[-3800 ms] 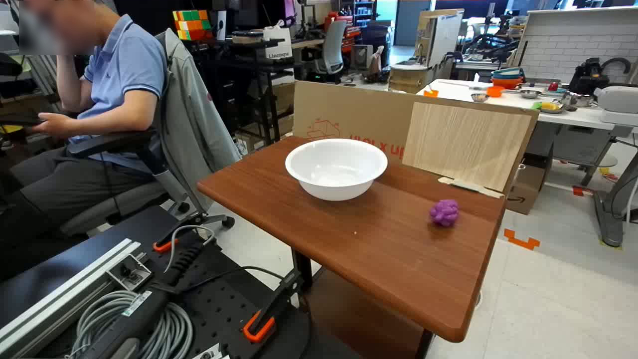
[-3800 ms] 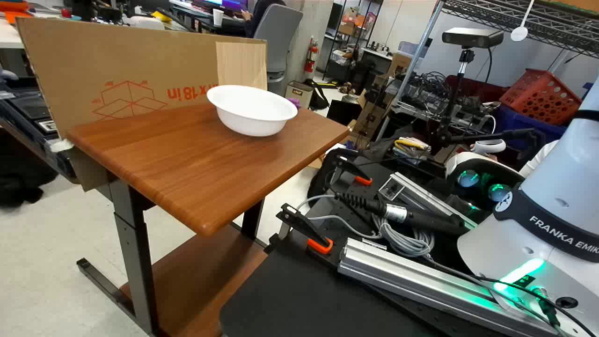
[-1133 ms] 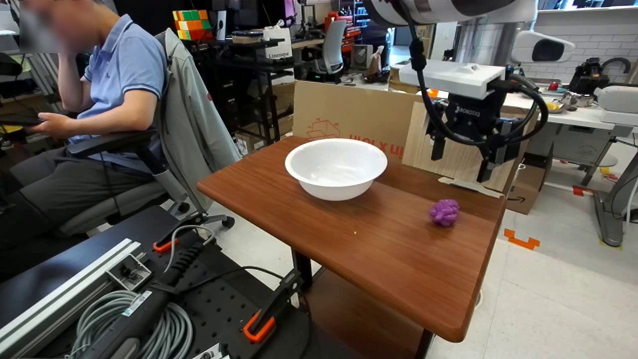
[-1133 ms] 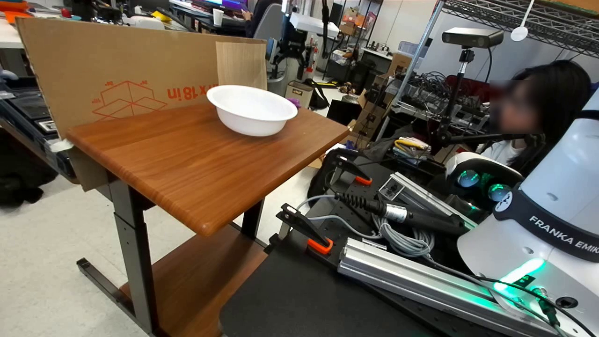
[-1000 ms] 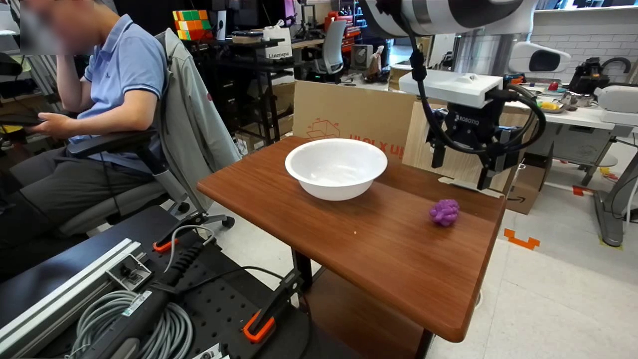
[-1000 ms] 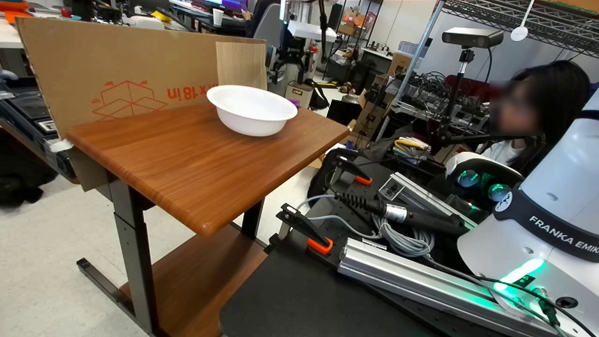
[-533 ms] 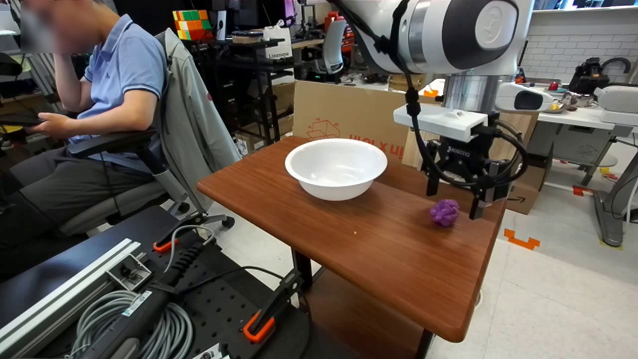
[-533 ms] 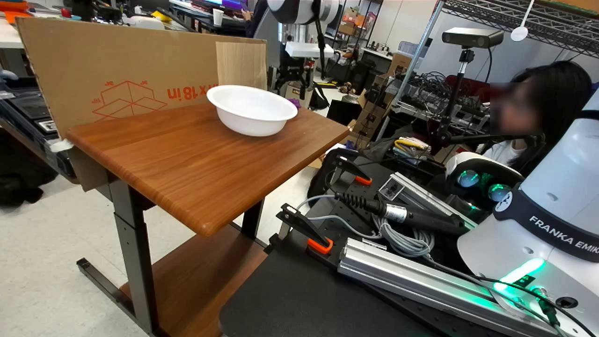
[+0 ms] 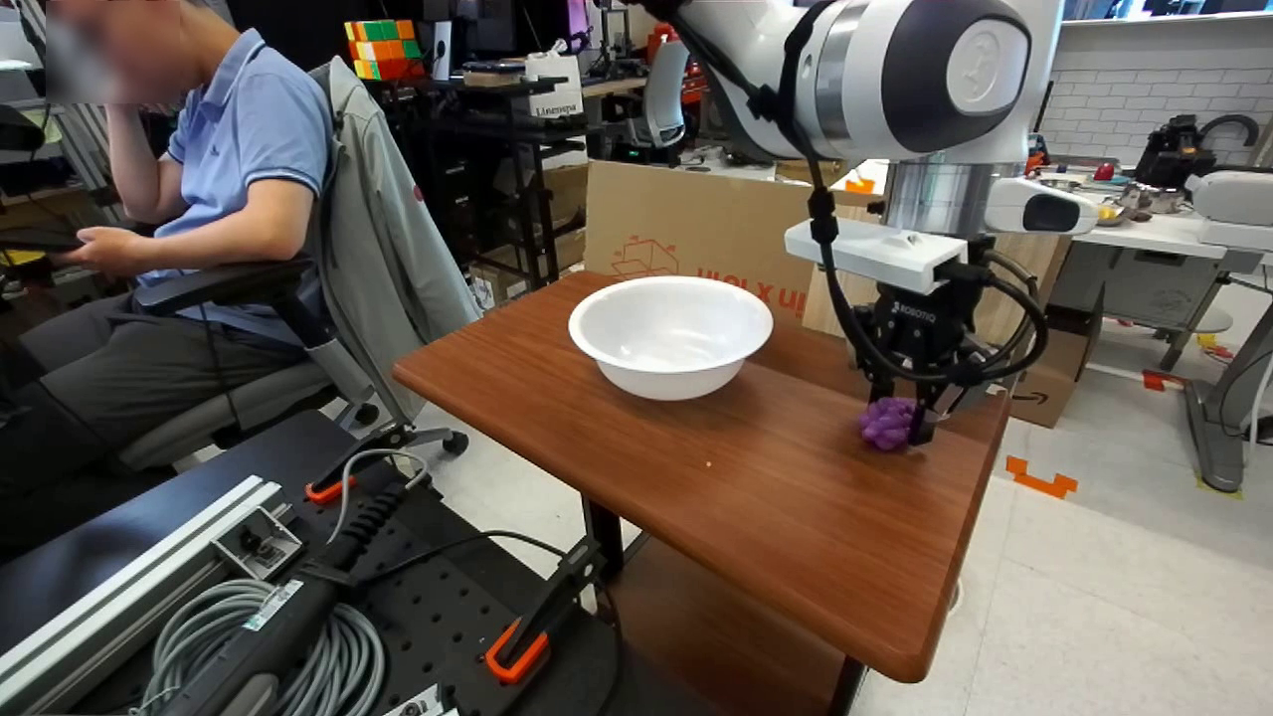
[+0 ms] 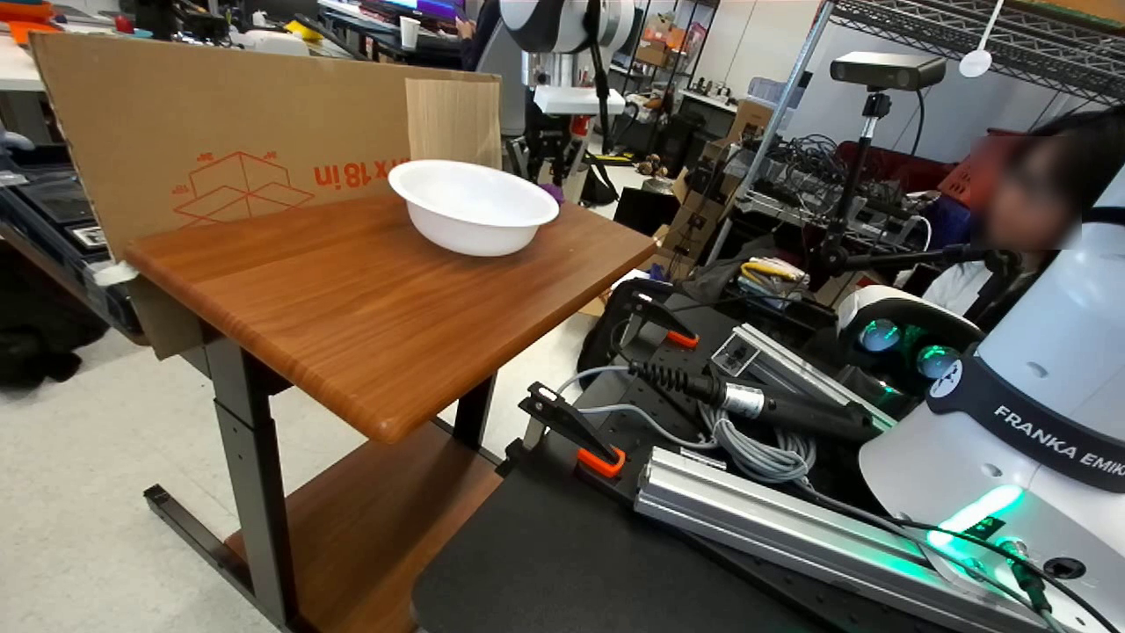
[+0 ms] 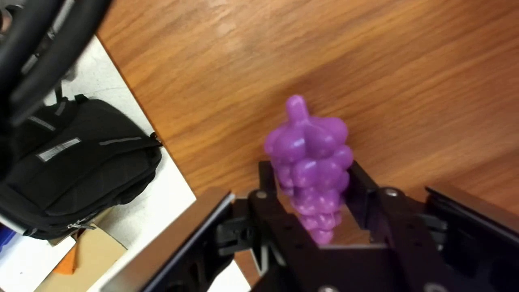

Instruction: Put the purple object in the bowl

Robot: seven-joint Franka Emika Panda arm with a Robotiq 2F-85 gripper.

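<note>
Grapes [image 11: 312, 166]: on the table [image 9: 696, 517], toward one end, well apart from the bowl [image 9: 671, 373]. Gripper [image 11: 311, 174] is down over them, pointing at the tabletop, jaws pinching the grapes, one of the fingers [image 11: 266, 176] each side. Wrist view: stem at top, past the fingertips; narrow end at bottom, running back between the fingers. Can't tell how firm the grip is. Bowl: white, upright, on the same table, nearer the middle. In an exterior view the grapes [image 10: 552, 192] are partly hidden beyond the bowl's rim. Cardboard [image 9: 696, 219] stands along the table's far edge in both exterior views, pale panel [image 10: 453, 119] against it. Arm [image 9: 955, 60] comes in from above, black cable [image 9: 823, 209] hanging down its side to the gripper. Base [image 10: 1046, 519] shows a green light; coiled cord [image 10: 765, 453] and orange-tipped clamps [image 10: 576, 428] near it on a black bench [image 10: 545, 536]. Wrist view also has a black bag [image 11: 97, 162] on the floor past the table edge. Seated man [image 9: 249, 159] in a blue polo; dark-haired person [image 10: 1055, 193] near the base, face blurred.
</note>
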